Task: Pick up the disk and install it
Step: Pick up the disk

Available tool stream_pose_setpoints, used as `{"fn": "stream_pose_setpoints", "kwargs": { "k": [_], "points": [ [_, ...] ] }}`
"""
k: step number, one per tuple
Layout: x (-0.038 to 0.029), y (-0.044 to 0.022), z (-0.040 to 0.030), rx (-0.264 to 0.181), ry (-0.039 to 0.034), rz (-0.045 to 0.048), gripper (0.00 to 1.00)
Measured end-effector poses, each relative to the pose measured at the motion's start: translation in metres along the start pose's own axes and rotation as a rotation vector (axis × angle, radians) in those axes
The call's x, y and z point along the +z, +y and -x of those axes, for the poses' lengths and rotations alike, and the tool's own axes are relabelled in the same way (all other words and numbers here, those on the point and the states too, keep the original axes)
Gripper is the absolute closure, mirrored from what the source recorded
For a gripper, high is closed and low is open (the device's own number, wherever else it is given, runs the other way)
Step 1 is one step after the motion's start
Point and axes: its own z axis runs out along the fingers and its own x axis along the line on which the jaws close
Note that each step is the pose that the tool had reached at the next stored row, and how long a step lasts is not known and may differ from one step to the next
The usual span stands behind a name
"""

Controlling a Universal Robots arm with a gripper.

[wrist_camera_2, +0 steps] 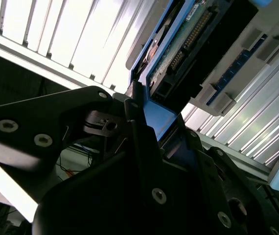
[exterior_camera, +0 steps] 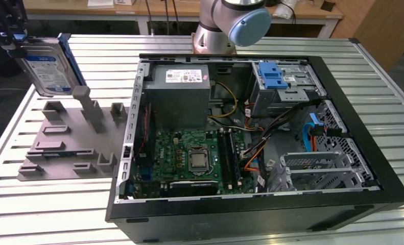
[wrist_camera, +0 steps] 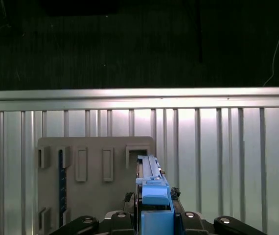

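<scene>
The jaws are clenched on the blue plastic carrier framing the flat silver disk point(exterior_camera: 46, 69), which the black gripper point(exterior_camera: 14, 43) holds upright on edge over the far end of one grey slotted fixture plate point(exterior_camera: 65, 148), at the exterior view's left. Everything rests on one slatted aluminium table point(exterior_camera: 52, 214); a wooden workbench point(exterior_camera: 167, 10) stands in the room behind. Beside the plate lies one open black computer case point(exterior_camera: 256, 224), holding one grey power-supply box point(exterior_camera: 177, 97) and one green motherboard point(exterior_camera: 188, 153).

A robotics lab: slatted aluminium table point(exterior_camera: 45, 214), opened computer case point(exterior_camera: 256, 217), wooden workbenches point(exterior_camera: 161, 11) behind.
</scene>
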Motion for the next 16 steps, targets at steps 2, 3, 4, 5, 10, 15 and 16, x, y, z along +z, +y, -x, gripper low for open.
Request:
{"fn": "stream_pose_setpoints", "kwargs": {
  "k": [2,3,4,5,10,15,16],
  "points": [
    [-0.0008,0.0000,0.0004,0.000,0.0000,-0.0001,0.64],
    [-0.0011,0.0000,0.0006,0.000,0.0000,-0.0001,0.64],
    [-0.0013,0.0000,0.0009,0.000,0.0000,-0.0001,0.64],
    [-0.0017,0.0000,0.0010,0.000,0.0001,0.0000,0.64],
    [-0.0036,0.0001,0.0019,0.000,0.0003,0.0001,0.64],
    [-0.0057,0.0001,0.0029,0.000,0.0004,0.0000,0.64],
    [-0.0062,0.0001,0.0031,0.000,0.0005,0.0000,0.64]
  ]
}}
